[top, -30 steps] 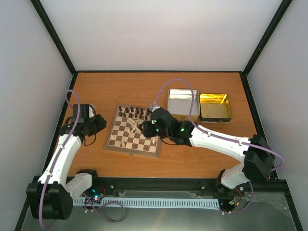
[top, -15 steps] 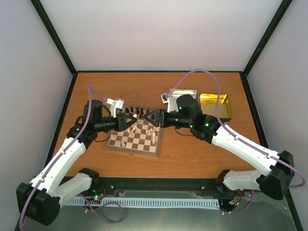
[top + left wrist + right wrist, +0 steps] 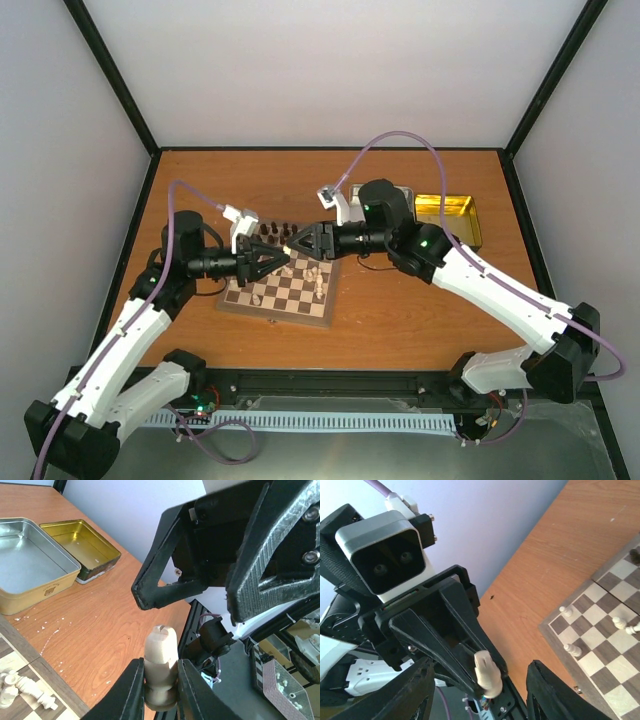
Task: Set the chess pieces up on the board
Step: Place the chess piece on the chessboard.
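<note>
My left gripper hovers over the board, shut on a pale cream chess piece with a notched top. The piece points at my right gripper, which faces it tip to tip and is open. In the right wrist view the piece sits between that gripper's spread fingers without touching them. Dark pieces line the board's far row. A few pale pieces stand on the squares, and some lie toppled.
A silver tin and a gold tin sit on the wooden table right of the board, both with nothing in them. My right arm hides most of the silver tin from above. Black frame posts and white walls enclose the table.
My left arm swung from the table's left side to over the board, carrying the pale piece. My right gripper lifted off the board and turned to face it; the two tips have closed in.
</note>
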